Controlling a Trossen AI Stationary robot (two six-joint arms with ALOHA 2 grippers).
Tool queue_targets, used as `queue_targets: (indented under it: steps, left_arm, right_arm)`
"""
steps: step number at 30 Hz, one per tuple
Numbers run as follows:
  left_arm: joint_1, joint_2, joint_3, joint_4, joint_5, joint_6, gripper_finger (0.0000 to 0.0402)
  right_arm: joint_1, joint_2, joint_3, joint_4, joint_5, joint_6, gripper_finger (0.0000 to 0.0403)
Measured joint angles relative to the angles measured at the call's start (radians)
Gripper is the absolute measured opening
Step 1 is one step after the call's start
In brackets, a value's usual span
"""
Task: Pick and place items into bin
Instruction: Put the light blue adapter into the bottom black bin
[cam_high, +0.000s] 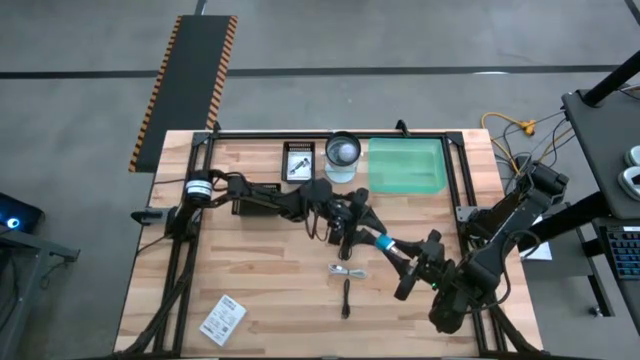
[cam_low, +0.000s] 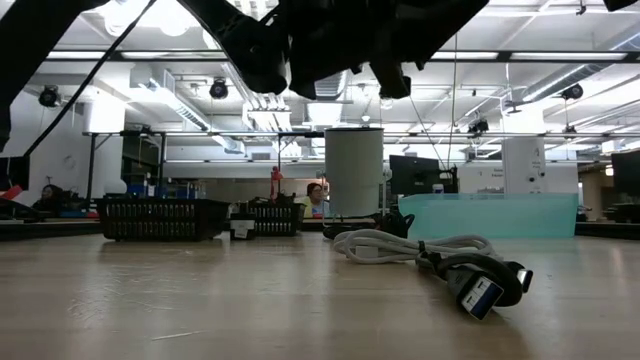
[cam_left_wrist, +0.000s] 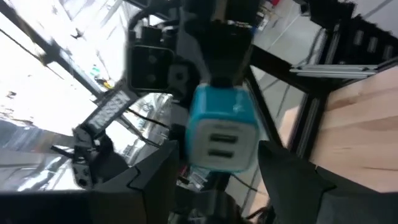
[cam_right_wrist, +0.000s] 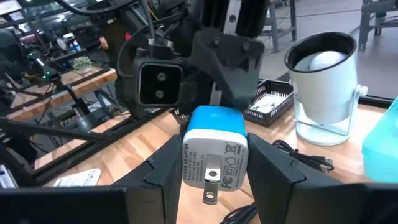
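Note:
A small blue and white USB charger block (cam_high: 383, 241) hangs in the air over the middle of the table, between my two grippers. My left gripper (cam_high: 364, 233) reaches it from the table's left and my right gripper (cam_high: 399, 251) from the near right, and only the right one is shut on it. In the left wrist view the charger (cam_left_wrist: 221, 134) shows its two USB ports. In the right wrist view the charger (cam_right_wrist: 214, 149) shows its printed plug face. A white coiled cable (cam_high: 347, 270), a short black cable (cam_high: 345, 298) and a white packet (cam_high: 222, 320) lie on the table. My left gripper (cam_left_wrist: 217, 149) is open around the charger at its USB-port end (cam_left_wrist: 194, 152), one finger on either side. Its fingers come roughly level from the table's left. The charger is lifted clear of the table. My right gripper (cam_right_wrist: 216, 140) pinches the charger at its printed plug end (cam_right_wrist: 190, 158), one finger (cam_right_wrist: 165, 168) on either side. It comes from the near right, opposite the left gripper, whose fingers show above the blue end (cam_right_wrist: 214, 115). The charger is clear of the table.
A green translucent bin (cam_high: 405, 165) stands at the far edge, right of centre. A white cylinder (cam_high: 342, 155) stands to its left, and beside that a black tray (cam_high: 298, 160) holding a card. The black cable's USB plug (cam_low: 485, 290) lies close to the low camera.

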Motion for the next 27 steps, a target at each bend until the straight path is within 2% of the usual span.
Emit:
queue_targets:
  steps: [11,14,20,24,27]
  left_arm:
    - [-0.025,0.000,0.000,0.012,0.003,-0.003,0.0201]
    - [-0.028,0.000,0.000,0.013,0.002,-0.003,0.0187]
    - [-0.029,0.000,0.001,0.014,0.002,0.009,0.0133]
    - [-0.030,0.000,0.002,0.023,-0.001,-0.036,0.0133]
    - [-0.031,0.000,0.003,0.022,-0.001,-0.045,0.0133]
  right_arm:
    - [0.000,0.000,0.000,0.006,-0.003,-0.007,0.0132]
    - [0.000,0.000,0.000,0.006,-0.007,-0.010,0.0132]
    - [0.000,0.000,0.000,0.013,-0.014,-0.008,0.0132]
    - [0.000,0.000,0.000,0.020,-0.014,-0.006,0.0137]
    - [0.000,0.000,0.000,0.018,-0.017,-0.037,0.0159]
